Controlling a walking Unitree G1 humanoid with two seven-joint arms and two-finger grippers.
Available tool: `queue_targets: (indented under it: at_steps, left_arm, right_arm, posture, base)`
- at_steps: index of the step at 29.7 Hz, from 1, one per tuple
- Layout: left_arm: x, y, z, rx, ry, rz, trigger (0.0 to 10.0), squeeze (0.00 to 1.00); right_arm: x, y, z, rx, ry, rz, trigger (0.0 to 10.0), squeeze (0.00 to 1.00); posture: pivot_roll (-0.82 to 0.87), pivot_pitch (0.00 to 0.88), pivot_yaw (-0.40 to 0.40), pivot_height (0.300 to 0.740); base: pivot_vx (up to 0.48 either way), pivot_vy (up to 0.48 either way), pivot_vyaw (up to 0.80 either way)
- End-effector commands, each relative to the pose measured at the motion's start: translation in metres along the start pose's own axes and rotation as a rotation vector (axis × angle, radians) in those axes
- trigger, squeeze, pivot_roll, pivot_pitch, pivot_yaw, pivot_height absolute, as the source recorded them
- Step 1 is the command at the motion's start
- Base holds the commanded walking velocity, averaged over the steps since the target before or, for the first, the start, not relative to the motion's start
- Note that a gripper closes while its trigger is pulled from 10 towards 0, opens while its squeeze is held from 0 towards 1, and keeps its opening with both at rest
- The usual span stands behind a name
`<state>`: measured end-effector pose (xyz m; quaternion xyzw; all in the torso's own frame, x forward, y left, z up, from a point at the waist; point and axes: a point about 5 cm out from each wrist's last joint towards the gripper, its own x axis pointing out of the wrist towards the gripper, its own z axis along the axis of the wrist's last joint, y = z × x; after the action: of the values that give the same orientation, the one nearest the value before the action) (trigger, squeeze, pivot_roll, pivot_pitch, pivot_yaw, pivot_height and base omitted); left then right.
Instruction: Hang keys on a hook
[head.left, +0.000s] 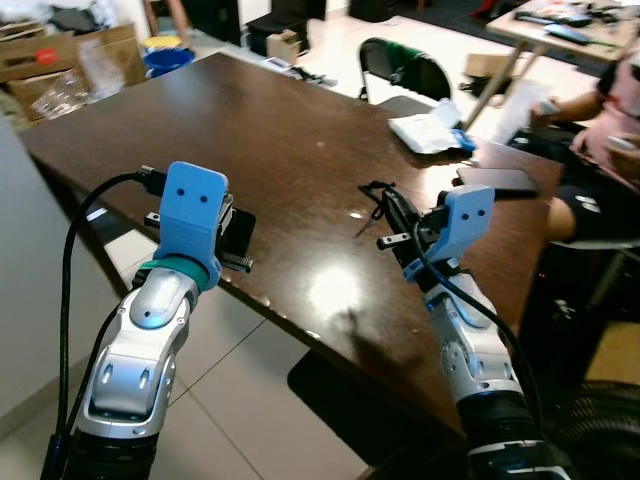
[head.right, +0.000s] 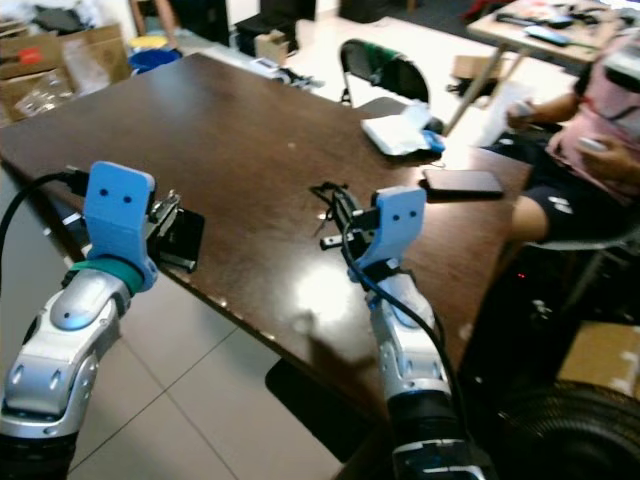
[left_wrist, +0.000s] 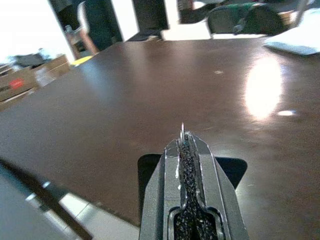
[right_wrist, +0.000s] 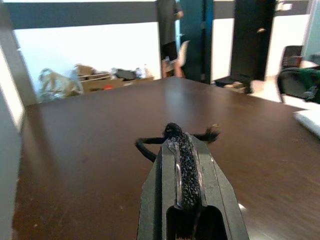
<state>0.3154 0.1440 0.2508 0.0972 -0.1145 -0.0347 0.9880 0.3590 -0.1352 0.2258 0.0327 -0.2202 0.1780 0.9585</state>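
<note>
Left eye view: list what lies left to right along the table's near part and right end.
Left gripper → right gripper with black cord → white cloth → black phone → seated person.

Table (head.left: 270, 150) is a dark brown, glossy wood with white glare patches. Both arms are silver with light blue plastic blocks at the wrists, and the left one has a teal ring under the block. The left gripper (left_wrist: 183, 142) and right gripper (right_wrist: 176, 136) fingers are black with rough grainy pads. The cord (right_wrist: 150, 146) poking out of the right one is black too. There's a white cloth (head.left: 425, 130) with a blue bit beside it, a black phone (head.left: 497, 179), pale grey floor tiles (head.left: 260, 400), brown cardboard boxes (head.left: 60, 55), and a person in a pink top (head.left: 615, 110).
</note>
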Motion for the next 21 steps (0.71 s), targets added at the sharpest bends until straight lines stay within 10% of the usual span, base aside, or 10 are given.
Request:
queue_targets:
  at_steps: [1,21]
  left_arm:
    - [-0.0006,0.0004,-0.0022,0.006,0.002,0.005,10.0,0.00]
    - [0.0008,-0.0008,-0.0004,0.025,-0.014,0.003,10.0,0.00]
  right_arm:
    - [0.0003,0.0004,-0.0005,-0.006,0.001,0.006,10.0,0.00]
    - [0.0007,0.0057,-0.0010,-0.018,0.001,0.047,10.0,0.00]
  posture:
    - [0.09,0.096,0.045,0.740]
    - [0.09,0.095,0.046,0.740]
  base:
    - [0.000,0.000,0.76]
    - [0.000,0.000,0.76]
